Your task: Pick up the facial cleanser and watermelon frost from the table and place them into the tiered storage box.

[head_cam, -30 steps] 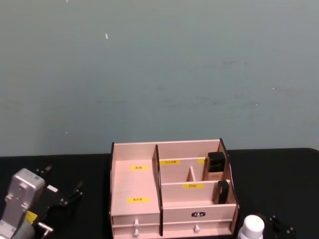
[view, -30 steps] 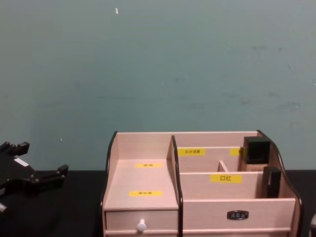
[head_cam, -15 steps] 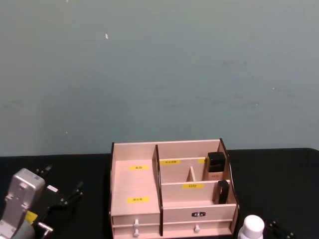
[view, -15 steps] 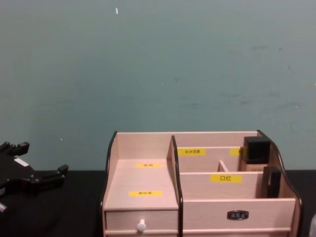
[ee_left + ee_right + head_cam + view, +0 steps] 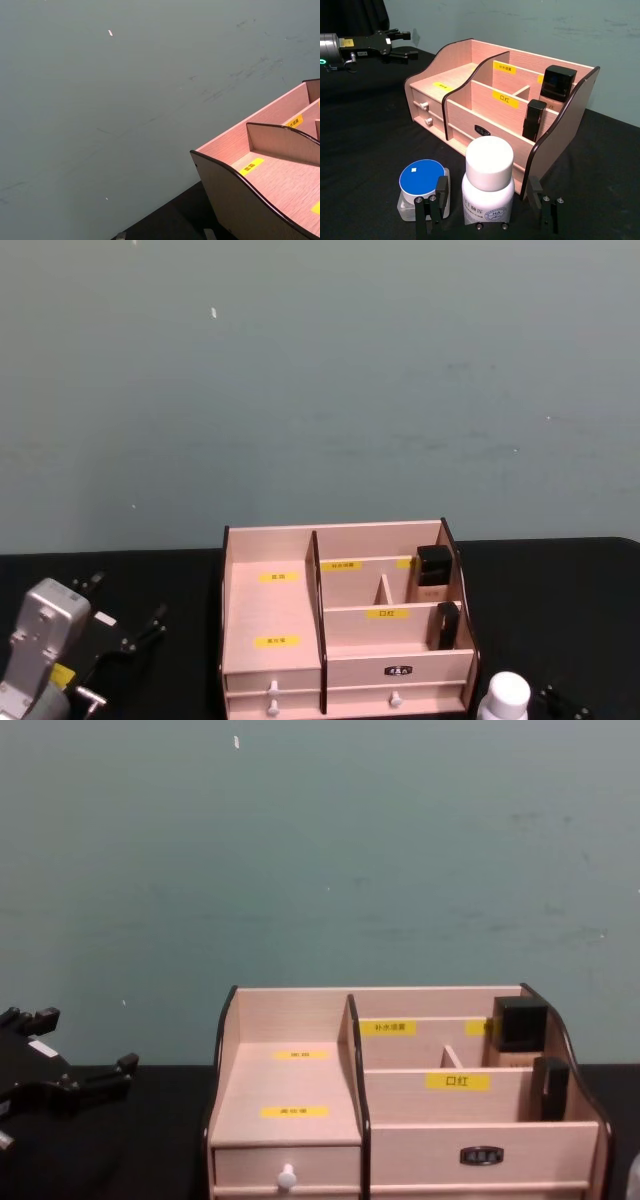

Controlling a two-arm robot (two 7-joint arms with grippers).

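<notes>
Squarely between right gripper's (image 5: 488,184) fingers (image 5: 441,190) stands the white bottle (image 5: 488,161).

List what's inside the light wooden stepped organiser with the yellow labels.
In the organiser, a black box stands in the back-right compartment and a slimmer black case in the one before it. Left tiers show only yellow labels. The white-knobbed drawers are shut, contents hidden.

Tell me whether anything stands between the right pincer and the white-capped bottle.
Nothing visible does. The right pincer is open, with the white-capped bottle between its fingers. The blue-lidded jar sits close beside one finger, outside the gap. The left pincer is parked left of the tiered storage box.
</notes>
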